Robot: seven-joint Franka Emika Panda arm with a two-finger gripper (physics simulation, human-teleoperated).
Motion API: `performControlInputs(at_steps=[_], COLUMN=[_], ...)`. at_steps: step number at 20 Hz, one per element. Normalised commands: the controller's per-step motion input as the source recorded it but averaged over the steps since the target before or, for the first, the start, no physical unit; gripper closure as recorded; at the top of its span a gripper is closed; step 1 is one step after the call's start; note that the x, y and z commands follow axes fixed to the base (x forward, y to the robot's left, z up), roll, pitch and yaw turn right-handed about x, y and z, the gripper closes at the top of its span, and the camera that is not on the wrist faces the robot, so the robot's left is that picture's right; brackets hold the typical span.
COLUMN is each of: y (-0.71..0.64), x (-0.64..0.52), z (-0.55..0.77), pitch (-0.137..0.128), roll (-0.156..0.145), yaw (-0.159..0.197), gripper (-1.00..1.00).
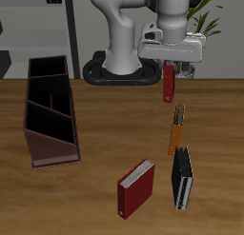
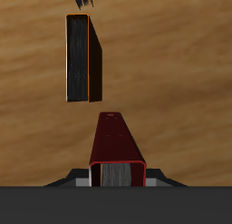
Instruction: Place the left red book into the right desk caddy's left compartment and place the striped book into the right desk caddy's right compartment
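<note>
Books: four. My pincer [image 1: 169, 66] clenched on left red book [image 1: 168, 84], lifted. Striped book [image 1: 182, 177], orange book [image 1: 176, 129], squarer red book [image 1: 136, 186] on worktop [image 1: 105, 125]; one right desk caddy [image 1: 50, 110].

The table [image 1: 86, 196] shows a warm brown wood grain with a smooth matt finish. The slim dark-red hardcover book [image 2: 116, 141] has a smooth, faintly glossy cover and pale papery page edges, and the long maroon-brown open box [image 1: 50, 110] looks like matt plastic.
</note>
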Motion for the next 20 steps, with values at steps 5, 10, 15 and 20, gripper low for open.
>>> performControlInputs(at_steps=[5, 10, 15, 20], y=[-0.52, -0.65, -0.52, -0.46], x=[0.11, 0.29, 0.23, 0.18], z=[0.44, 0.47, 0.37, 0.44], pitch=[-0.045, -0.027, 0.002, 0.052], roll=[-0.077, -0.102, -0.046, 0.043], yaw=[0.009, 0.028, 0.018, 0.021], gripper=[1.00, 1.00, 1.00, 1.00])
